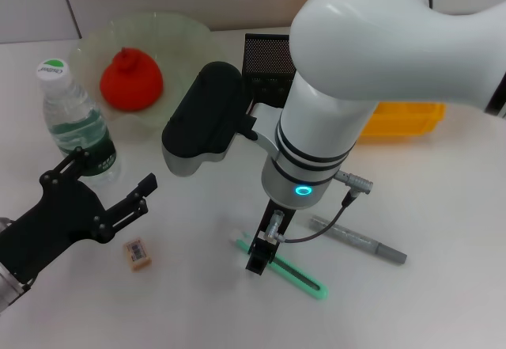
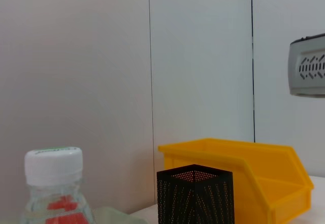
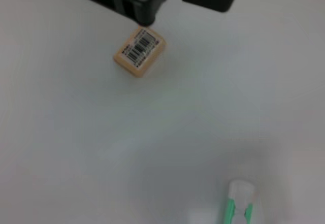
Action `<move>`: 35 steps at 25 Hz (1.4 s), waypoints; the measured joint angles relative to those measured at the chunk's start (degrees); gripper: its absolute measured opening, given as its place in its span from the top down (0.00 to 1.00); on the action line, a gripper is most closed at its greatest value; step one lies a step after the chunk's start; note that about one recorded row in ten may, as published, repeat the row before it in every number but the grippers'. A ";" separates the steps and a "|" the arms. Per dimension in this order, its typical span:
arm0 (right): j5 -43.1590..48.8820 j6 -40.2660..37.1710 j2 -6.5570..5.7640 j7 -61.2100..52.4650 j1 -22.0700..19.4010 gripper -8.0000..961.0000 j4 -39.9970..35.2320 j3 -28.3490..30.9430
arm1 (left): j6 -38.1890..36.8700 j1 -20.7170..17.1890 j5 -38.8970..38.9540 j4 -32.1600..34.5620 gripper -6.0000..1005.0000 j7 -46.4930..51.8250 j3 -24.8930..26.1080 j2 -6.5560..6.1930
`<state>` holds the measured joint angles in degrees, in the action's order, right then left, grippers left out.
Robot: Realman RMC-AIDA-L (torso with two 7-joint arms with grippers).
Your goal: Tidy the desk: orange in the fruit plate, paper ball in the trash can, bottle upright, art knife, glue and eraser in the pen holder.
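Trash can (image 2: 264, 176) glossy plastic; pen holder (image 2: 195, 196) black mesh, likely metal; bottle (image 1: 77, 123) clear plastic.

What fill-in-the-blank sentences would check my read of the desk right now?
1. The orange sits inside the ____.
2. The bottle stands ____ on the desk, cap up.
3. The right pincer is down over the ____, which lies flat on the desk.
4. The eraser lies on the desk beside the open ____ pincer.

Missing words: fruit plate; upright; art knife; left
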<state>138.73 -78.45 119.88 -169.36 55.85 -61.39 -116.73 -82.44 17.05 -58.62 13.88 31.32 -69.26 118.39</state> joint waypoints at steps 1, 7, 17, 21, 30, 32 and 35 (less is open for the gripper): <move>-0.02 0.02 0.00 0.00 0.02 0.29 0.11 0.04 | 0.00 0.00 0.00 0.01 0.20 0.01 0.00 0.00; -0.06 0.14 0.00 0.00 0.06 0.42 0.14 -0.09 | 0.00 0.00 0.00 -0.01 0.20 0.03 0.00 0.08; -1.58 0.78 0.00 0.06 0.70 0.59 0.98 -0.09 | 0.00 0.03 0.00 0.09 0.20 0.06 0.00 0.08; -1.64 0.98 0.00 0.08 1.28 0.59 2.02 -0.22 | 0.00 0.12 0.00 0.09 0.20 0.06 0.00 0.08; -2.41 1.58 0.00 0.16 1.63 0.59 2.64 -1.12 | 0.00 0.26 0.00 0.01 0.20 0.06 0.00 0.09; -2.69 1.61 0.00 0.21 1.76 0.59 2.78 -1.53 | 0.00 0.29 0.00 0.00 0.20 0.06 0.00 0.09; -2.90 1.77 0.00 0.22 2.23 0.59 3.35 -2.33 | 0.00 0.33 -0.06 0.00 0.20 0.06 0.00 0.09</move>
<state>135.83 -76.68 119.88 -169.14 58.08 -58.04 -119.06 -82.44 17.38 -58.67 13.89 31.38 -69.26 118.47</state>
